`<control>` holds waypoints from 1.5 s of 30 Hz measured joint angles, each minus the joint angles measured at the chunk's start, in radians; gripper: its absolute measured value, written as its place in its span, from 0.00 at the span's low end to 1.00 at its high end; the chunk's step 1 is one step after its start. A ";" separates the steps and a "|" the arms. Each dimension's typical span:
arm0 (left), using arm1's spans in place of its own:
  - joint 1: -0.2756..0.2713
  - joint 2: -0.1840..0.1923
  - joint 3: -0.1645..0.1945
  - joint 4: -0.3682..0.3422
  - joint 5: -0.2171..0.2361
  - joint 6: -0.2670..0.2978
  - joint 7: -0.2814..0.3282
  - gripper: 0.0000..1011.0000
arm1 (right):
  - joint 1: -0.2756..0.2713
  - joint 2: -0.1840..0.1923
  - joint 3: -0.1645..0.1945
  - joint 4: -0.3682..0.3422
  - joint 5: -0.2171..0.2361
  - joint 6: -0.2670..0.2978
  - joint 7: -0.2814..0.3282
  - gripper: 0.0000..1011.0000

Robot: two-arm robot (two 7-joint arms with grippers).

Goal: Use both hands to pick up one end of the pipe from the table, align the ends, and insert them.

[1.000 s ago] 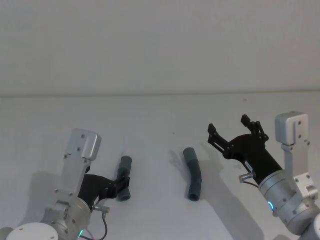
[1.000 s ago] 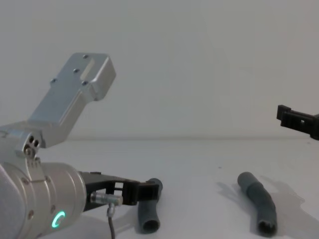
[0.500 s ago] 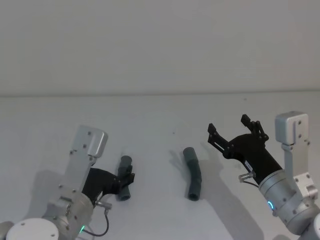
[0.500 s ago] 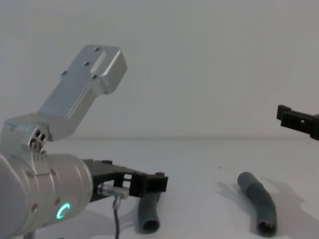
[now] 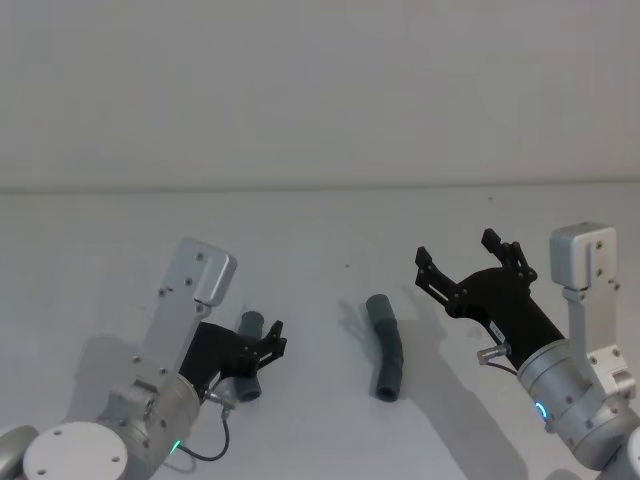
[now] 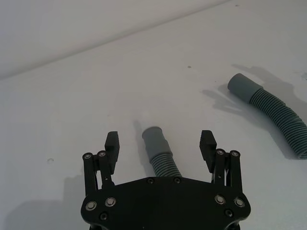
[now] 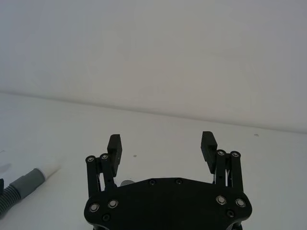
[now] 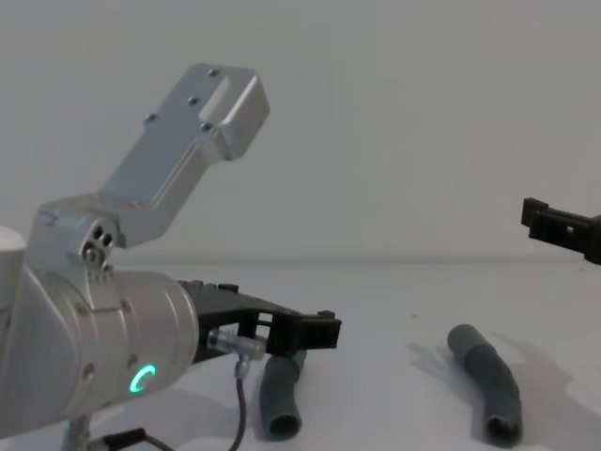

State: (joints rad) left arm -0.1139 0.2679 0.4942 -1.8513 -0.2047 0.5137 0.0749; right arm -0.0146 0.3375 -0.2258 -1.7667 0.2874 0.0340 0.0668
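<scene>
A plain pale grey wall (image 5: pixel 320 90) fills the upper half of the head view, and below it one matte white table (image 5: pixel 320 230) runs across the whole width, bare apart from a few tiny specks. There are two silver-grey arms, one at each lower corner of that view, each ending in a black linkage gripper. The left gripper (image 6: pixel 159 140), at lower left, is down near the table with its jaws spread wide above the left pipe piece (image 5: pixel 250 323), the fingers clear of the hose. The right gripper (image 5: pixel 456 250), at centre right, is held above the table, jaws likewise spread and holding nothing. There are two dark grey ribbed pipe pieces, both lying on the table. The left one sits beneath the left gripper, and the right pipe piece (image 5: pixel 385 345) lies slightly bent at lower centre, well apart from the first and just left of the right gripper. A grey cuff with a bright patch on the table beyond it shows at the lower left edge of the right wrist view.
</scene>
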 joint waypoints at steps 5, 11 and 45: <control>0.001 -0.015 -0.003 0.011 0.000 0.000 0.002 0.99 | 0.000 0.000 0.000 0.000 0.000 0.000 0.000 0.99; 0.005 -0.040 -0.011 0.029 0.000 -0.006 0.017 0.99 | 0.000 0.000 0.000 0.000 0.000 0.000 0.000 0.99; -0.003 -0.112 -0.036 0.098 -0.002 0.035 0.024 0.99 | 0.000 0.000 0.000 0.000 0.000 0.000 0.000 0.99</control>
State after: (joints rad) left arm -0.1166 0.1555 0.4583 -1.7534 -0.2069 0.5489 0.0985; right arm -0.0146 0.3375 -0.2258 -1.7668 0.2874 0.0340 0.0668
